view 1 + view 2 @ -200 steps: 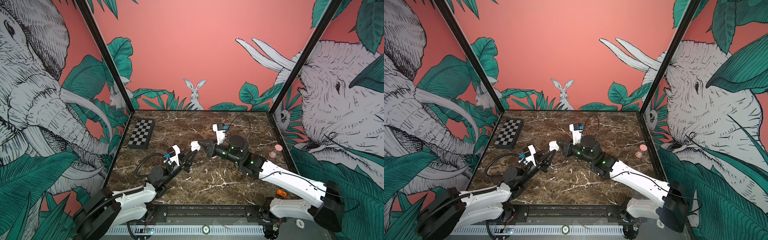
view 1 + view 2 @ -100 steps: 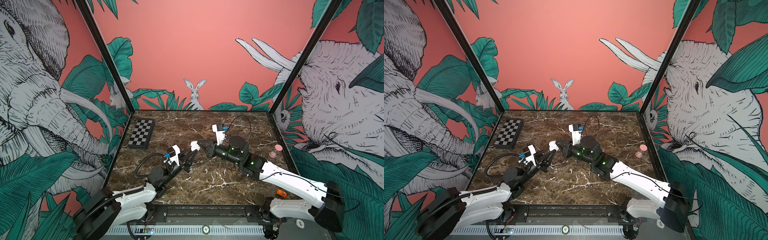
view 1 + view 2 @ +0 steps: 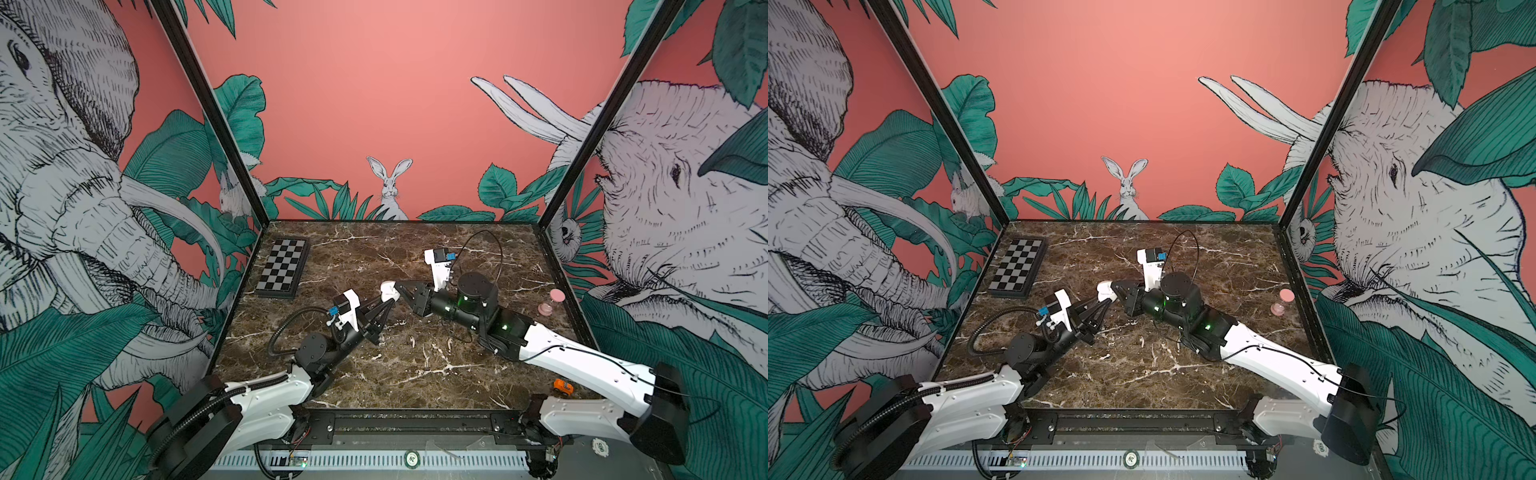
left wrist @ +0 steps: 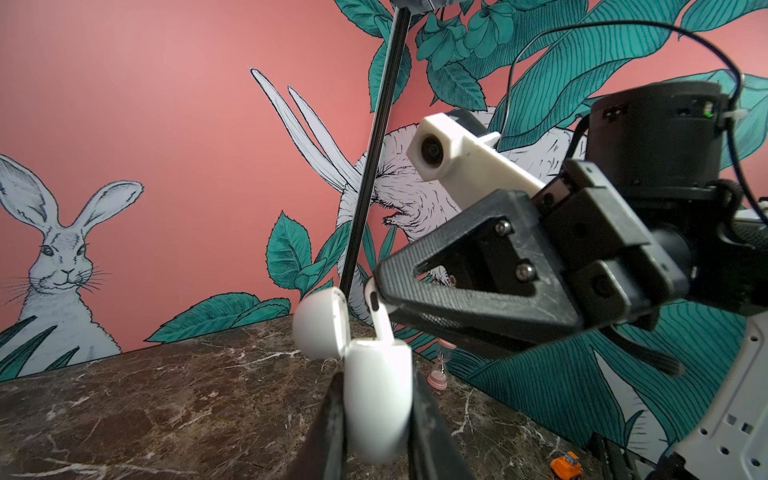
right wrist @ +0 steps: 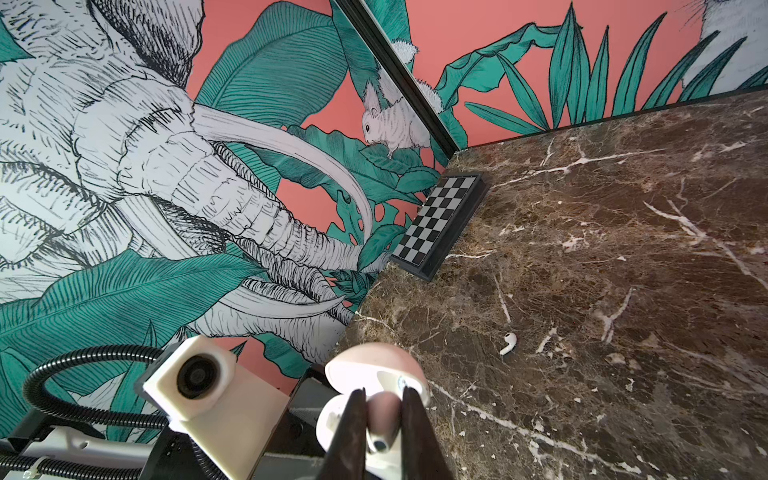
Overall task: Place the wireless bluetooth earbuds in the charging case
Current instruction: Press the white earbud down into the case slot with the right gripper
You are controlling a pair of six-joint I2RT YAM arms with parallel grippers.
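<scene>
Left gripper point(image 4: 376, 382): clamped on charging case point(image 4: 376, 419), lid open, raised off marble table point(image 5: 623, 249). Right gripper point(image 5: 382, 415): pinching earbud point(image 4: 380, 322), stem at case mouth. Second earbud point(image 5: 508, 343): loose on marble, plain only in right wrist view. Chessboard point(image 3: 282, 268): far left corner.

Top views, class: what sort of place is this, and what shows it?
Probably a purpose-built robot test booth, not a home: a left arm and right arm fixed to a front rail, a marble-look tabletop, and printed jungle-animal wall panels in black framing.
</scene>
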